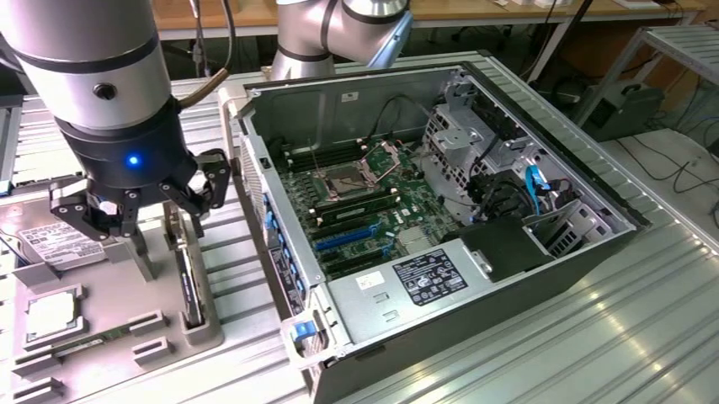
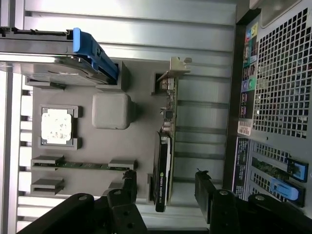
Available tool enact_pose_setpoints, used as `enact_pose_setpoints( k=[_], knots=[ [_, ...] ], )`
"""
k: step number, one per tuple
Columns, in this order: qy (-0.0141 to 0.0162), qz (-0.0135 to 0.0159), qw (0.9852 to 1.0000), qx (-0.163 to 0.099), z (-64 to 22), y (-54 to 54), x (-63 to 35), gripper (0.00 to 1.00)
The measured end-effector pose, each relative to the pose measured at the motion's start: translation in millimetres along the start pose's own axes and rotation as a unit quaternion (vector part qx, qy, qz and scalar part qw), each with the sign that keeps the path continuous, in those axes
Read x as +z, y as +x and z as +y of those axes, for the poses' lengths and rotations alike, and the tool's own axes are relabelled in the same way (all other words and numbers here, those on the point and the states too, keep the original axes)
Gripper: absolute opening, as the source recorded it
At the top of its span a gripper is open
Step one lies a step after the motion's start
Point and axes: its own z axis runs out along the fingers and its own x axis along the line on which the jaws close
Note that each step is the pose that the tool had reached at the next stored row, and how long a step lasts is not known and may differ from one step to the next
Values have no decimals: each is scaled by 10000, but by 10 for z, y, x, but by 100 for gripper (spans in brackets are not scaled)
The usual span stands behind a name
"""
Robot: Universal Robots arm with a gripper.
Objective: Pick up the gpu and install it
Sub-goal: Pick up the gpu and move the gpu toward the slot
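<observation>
black gpu (image 2: 163,161) stands on edge under the spread claw (image 2: 165,174) (between its fingers (image 2: 204,192)).

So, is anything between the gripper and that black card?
Nothing: in the wrist view the open gripper hangs over the card with only air between.

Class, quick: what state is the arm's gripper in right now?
Gripper: open, empty, over the thin black rectangular card with silver metal bracket.
</observation>
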Motion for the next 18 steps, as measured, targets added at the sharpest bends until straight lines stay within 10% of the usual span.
enact_pose_setpoints(
  k=[18],
  knots=[
    [0, 6, 10000, 0, -20, 1, 305, 60]
  ],
)
